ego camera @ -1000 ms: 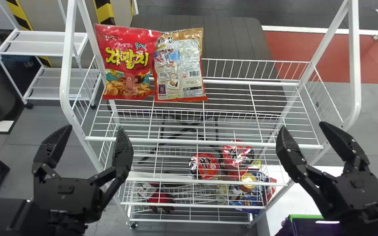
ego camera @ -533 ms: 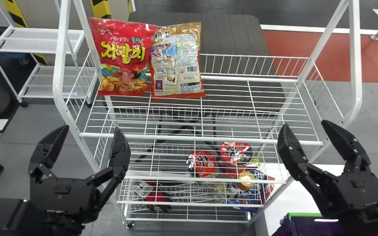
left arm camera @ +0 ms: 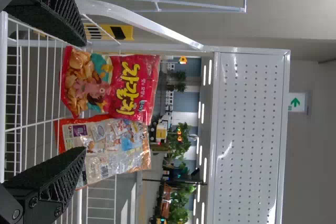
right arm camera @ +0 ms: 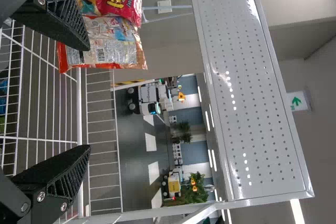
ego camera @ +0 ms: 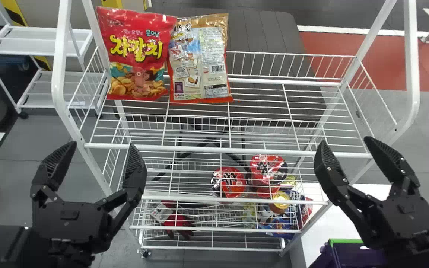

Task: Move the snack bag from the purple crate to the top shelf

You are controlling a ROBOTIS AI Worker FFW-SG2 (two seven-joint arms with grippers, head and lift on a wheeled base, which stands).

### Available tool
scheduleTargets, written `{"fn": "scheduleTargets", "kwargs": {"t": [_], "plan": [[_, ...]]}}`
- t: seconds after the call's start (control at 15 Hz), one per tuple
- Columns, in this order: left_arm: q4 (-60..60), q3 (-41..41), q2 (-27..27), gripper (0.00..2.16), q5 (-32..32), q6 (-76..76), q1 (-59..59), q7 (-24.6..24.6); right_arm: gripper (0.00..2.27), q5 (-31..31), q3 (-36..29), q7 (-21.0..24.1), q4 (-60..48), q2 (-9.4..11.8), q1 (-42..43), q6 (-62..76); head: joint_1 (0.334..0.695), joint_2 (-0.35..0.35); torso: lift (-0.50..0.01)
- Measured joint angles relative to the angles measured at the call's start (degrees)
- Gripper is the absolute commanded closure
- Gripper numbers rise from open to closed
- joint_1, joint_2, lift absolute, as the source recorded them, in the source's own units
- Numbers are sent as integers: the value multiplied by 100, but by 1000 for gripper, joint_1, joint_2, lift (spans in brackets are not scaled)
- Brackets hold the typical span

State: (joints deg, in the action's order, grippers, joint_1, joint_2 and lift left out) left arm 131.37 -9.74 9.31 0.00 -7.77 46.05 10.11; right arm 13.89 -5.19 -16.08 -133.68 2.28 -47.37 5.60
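Two snack bags stand side by side at the left back of the white wire top shelf (ego camera: 237,150): a red snack bag (ego camera: 136,56) and a beige-orange snack bag (ego camera: 201,61). My left gripper (ego camera: 101,156) is open before the shelf's left front corner, my right gripper (ego camera: 343,150) open at its right front corner; neither touches a bag. The left wrist view has the left gripper (left arm camera: 84,95) with the red bag (left arm camera: 107,85) beyond it; in the right wrist view the right gripper (right arm camera: 89,95) is farther from both bags. The purple crate (ego camera: 356,257) with a green rim is partly hidden under the right arm.
Lower wire shelves hold red-lidded cups (ego camera: 228,182), a red glove (ego camera: 179,223) and colourful packages (ego camera: 279,223). White posts (ego camera: 60,74) rise at the rack's sides. Beside the crate is a white surface (ego camera: 333,227); a small white rack (ego camera: 43,41) stands at the left back.
The shelf's left side and the bags have shifted left and up in the head view, while both grippers keep nearly the same place there and stay open.
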Motion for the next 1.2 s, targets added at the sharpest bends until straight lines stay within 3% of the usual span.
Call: {"fn": "scheduleTargets", "kwargs": {"t": [1.2], "plan": [[-67,-6,-8,110,8,-10,-39,-1,167,-61,-9,-71,183,-5,6,215,695,-58,-136]]}}
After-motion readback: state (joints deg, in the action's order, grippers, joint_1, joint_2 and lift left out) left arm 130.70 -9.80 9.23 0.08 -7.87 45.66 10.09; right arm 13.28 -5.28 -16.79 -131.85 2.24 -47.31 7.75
